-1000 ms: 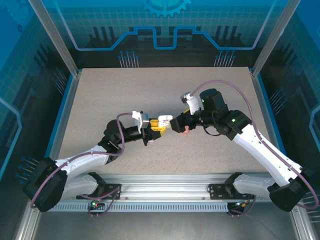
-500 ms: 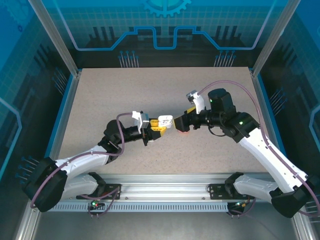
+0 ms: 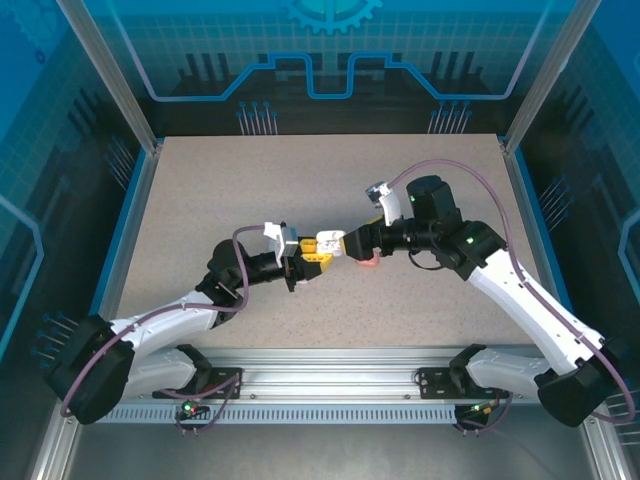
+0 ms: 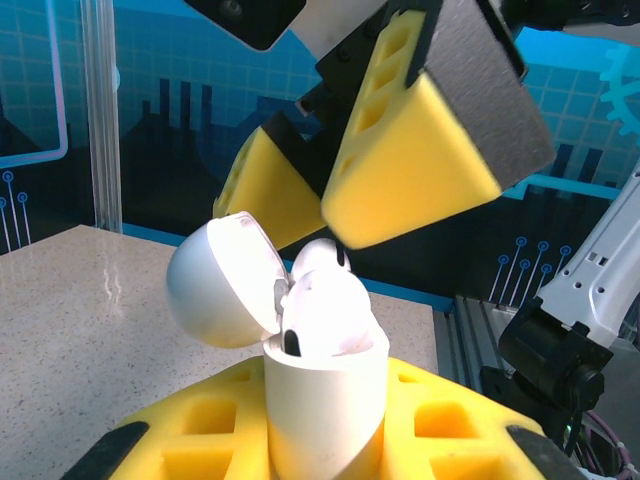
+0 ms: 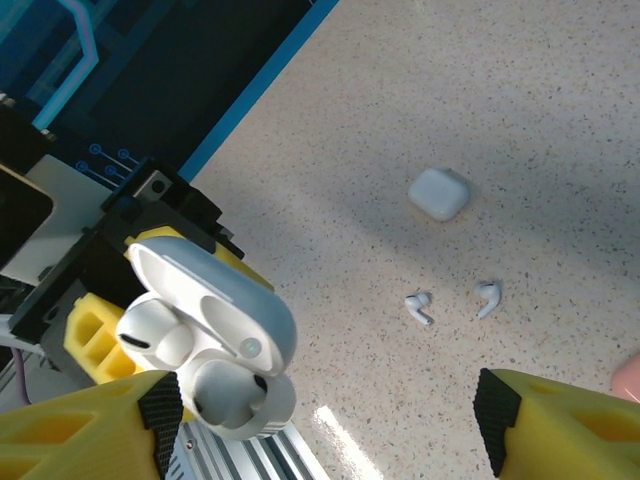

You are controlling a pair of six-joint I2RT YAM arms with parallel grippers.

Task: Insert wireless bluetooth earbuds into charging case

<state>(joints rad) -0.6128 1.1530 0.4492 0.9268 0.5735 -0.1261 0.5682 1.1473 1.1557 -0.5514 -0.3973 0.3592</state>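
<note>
At the bottom of the left wrist view, the left claw (image 3: 312, 259) was clenched on the case (image 4: 325, 400), which stood upright between its yellow pads (image 4: 190, 440). Its lid (image 4: 220, 280) was swung open to the left. Two white earbuds (image 4: 325, 305) sat in the case, their heads poking out of the top. Just above and behind it, in the upper middle of that frame, the right claw (image 5: 320, 425) hovered released, its yellow fingers (image 4: 420, 150) spread apart and holding nothing. In the right wrist view the open case sat at lower left, close beside one finger. Farther off on the bench (image 5: 500, 100), right of centre, two loose earbuds (image 5: 418, 307) lay near each other without touching. Beyond them, toward the upper right, a closed second case (image 5: 438, 193) lay alone.
</note>
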